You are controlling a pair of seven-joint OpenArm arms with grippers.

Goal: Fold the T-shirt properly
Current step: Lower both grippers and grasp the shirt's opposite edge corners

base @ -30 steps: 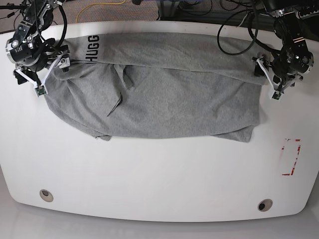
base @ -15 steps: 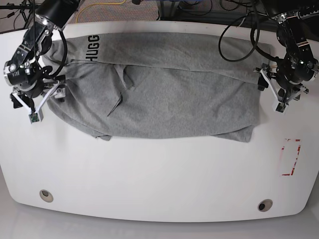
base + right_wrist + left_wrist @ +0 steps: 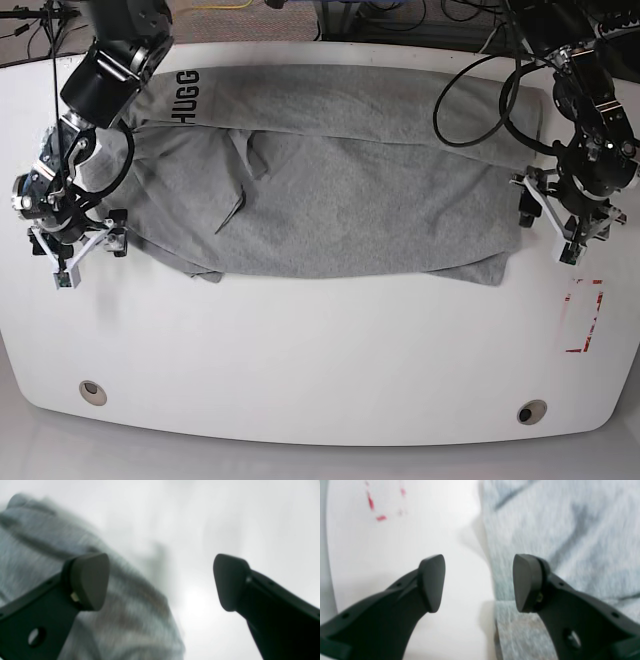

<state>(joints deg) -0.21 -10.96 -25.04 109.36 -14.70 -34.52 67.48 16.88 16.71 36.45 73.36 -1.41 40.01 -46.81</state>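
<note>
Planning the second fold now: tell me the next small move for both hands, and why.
Probably lower both open hands onto the near corners of the T-shirt and pinch them. The left hand hangs beside the shirt's side edge with cloth under one fingertip, and the right hand hangs at the opposite edge. Neither holds cloth, and the shirt lies on the table folded once lengthwise.

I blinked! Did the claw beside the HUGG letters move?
Yes. The right gripper slid toward the table's near edge, away from the HUGG lettering.
</note>
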